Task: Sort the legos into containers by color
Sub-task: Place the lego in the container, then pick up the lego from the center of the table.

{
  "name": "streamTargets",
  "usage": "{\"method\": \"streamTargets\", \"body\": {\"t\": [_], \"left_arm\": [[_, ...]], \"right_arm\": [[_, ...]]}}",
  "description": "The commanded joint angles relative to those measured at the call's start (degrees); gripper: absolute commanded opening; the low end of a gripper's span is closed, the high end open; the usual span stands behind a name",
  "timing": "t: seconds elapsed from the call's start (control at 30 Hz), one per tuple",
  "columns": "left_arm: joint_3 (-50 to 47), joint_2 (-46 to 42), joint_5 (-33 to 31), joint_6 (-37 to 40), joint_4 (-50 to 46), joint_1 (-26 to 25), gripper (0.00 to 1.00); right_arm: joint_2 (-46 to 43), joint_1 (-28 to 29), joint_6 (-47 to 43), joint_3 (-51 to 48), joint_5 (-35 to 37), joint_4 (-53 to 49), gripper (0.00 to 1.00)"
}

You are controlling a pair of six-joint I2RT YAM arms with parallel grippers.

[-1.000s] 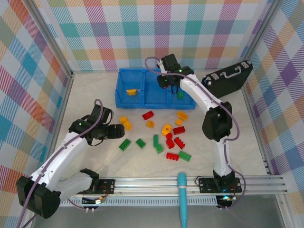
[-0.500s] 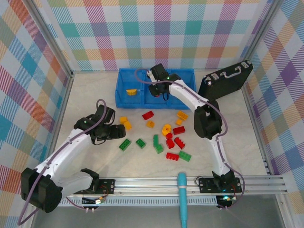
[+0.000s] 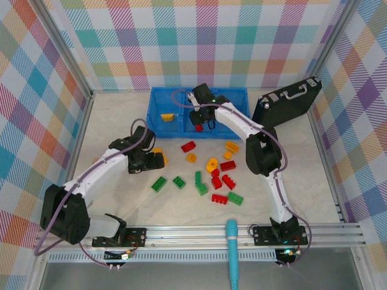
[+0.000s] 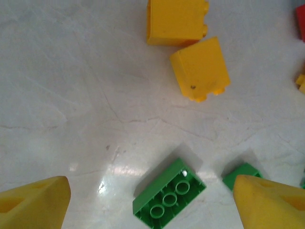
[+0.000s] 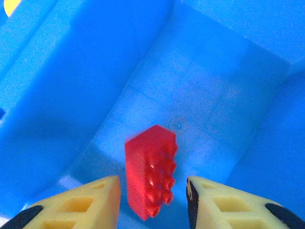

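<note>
- Legos, right side first: my right gripper [image 5: 153,183] has its jaws a little apart. A red brick [image 5: 150,171] sits blurred in the gap with a sliver of blue on either side, so I'm gripping nothing that I can see.
- Below that brick is the floor of the middle compartment of the blue bin [image 5: 57,86]. From above, the brick lies near that compartment's front wall.
- One yellow brick [image 3: 167,116] lies in the left compartment.
- Over to my left gripper [image 4: 148,180]: low over the table [image 4: 71,95], jaws spread wide and empty.
- Between its fingers a green brick [image 4: 169,193] lies on the table, hollow underside up. A second green brick [image 4: 243,172] peeks out just beside the right finger.
- Further ahead, two yellow bricks [image 4: 177,21] lie almost touching each other.
- The other loose legos [image 3: 217,178], red, yellow and green, are scattered on the table in front of the bin.
- A black case [image 3: 287,99] stands to the right of the bin.
</note>
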Motion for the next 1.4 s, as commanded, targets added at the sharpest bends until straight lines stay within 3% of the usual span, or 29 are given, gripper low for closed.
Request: {"method": "streamTargets", "body": {"t": [0.0, 0.2, 0.4, 0.8, 1.03, 1.23, 1.37], "left_arm": [[3.7, 3.5, -1.6, -1.9, 2.8, -0.7, 0.88], [6.8, 10.2, -0.7, -4.8, 5.6, -0.6, 0.87], [6.5, 15.0, 1.9, -9.5, 9.9, -0.6, 0.84], [8.2, 22.5, 2.5, -11.6, 13.5, -0.6, 0.76], [8.3, 24.9, 4.1, -11.7, 14.0, -0.6, 0.61], [7.7, 25.8, 4.6, -11.8, 13.9, -0.6, 0.41], [7.2, 25.7, 5.0, -11.5, 13.9, -0.6, 0.33]], "right_arm": [[-5.7, 0.2, 0.0, -2.8, -1.3, -0.3, 0.43], [-13.9, 0.2, 1.4, -9.8, -3.2, 0.2, 0.47], [-25.5, 0.2, 2.6, -22.7, -3.7, 3.0, 0.6], [-40.2, 0.2, 9.1, -43.9, -4.7, 0.6, 0.64], [-45.1, 0.2, 13.5, -53.2, -5.4, -0.2, 0.64], [-48.9, 0.5, 16.1, -59.8, -5.6, -2.4, 0.64], [-50.9, 0.6, 17.4, -63.2, -5.9, -3.0, 0.64]]}}
